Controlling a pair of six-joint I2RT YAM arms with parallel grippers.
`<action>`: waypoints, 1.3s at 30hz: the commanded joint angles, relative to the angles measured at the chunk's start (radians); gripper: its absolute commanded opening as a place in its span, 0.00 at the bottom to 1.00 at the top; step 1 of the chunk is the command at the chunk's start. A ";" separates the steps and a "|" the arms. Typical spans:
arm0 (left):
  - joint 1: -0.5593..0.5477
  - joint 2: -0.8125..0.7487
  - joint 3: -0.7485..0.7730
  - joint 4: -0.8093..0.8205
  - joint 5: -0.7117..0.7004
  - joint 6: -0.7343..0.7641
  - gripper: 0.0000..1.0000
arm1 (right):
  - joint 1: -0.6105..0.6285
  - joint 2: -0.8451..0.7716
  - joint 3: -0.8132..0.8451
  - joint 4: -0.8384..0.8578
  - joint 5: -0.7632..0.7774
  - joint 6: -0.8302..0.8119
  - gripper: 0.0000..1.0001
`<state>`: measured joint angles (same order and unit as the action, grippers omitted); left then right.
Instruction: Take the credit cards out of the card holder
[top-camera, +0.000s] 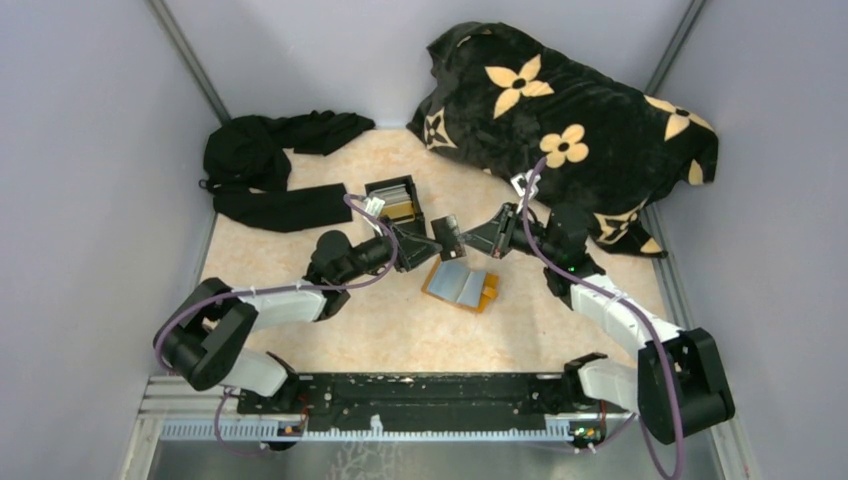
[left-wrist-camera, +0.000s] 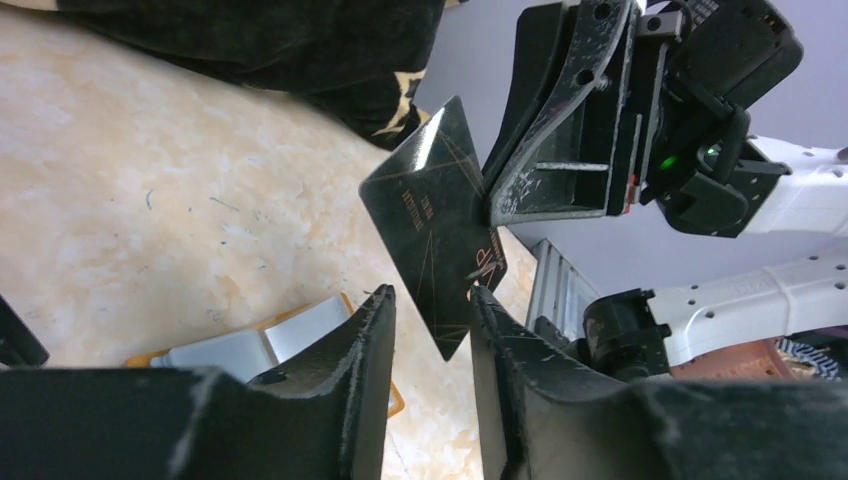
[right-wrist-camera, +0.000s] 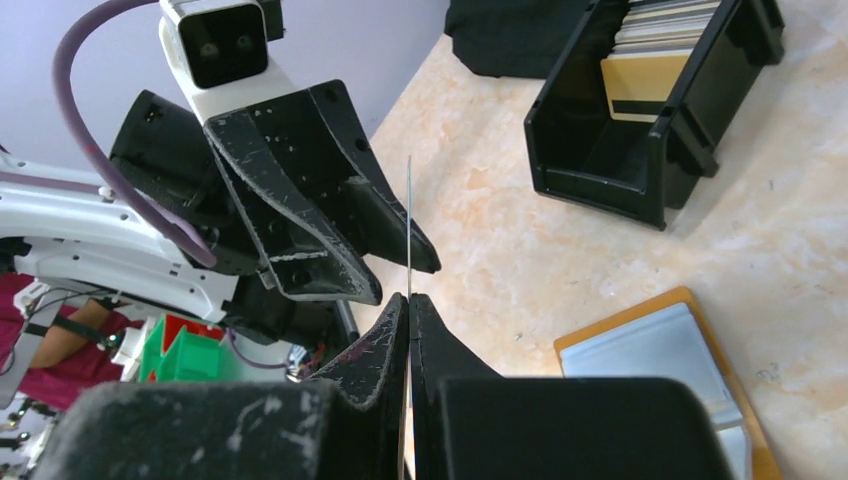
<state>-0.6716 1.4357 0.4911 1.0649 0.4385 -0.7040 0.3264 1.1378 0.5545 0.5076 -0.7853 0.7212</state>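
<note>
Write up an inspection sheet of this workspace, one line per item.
Surface: beige marbled table, with a few small marks.
Job's things: the orange card holder lies open near the middle with pale grey sleeves in it. A dark card is off the table between the two grippers.
Clutter: black box with cards inside, black cloth far left, flowered blanket far right.
Grippers: right gripper is shut on the dark card. Left gripper is open, its fingers astride the card's other end.
Cables: purple cable along each arm, no snag seen.
Surroundings: grey walls on three sides.
</note>
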 joint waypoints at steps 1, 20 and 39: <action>0.000 0.008 0.013 0.093 0.027 -0.035 0.35 | 0.017 -0.028 -0.007 0.110 -0.011 0.031 0.00; 0.000 0.106 0.062 0.180 0.103 -0.076 0.00 | 0.022 -0.008 -0.045 0.179 -0.043 0.060 0.00; 0.000 0.122 0.033 0.315 0.115 -0.131 0.22 | 0.025 0.029 -0.060 0.224 -0.052 0.075 0.00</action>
<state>-0.6662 1.5650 0.5220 1.2922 0.5400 -0.8223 0.3397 1.1652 0.4973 0.6735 -0.8249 0.8005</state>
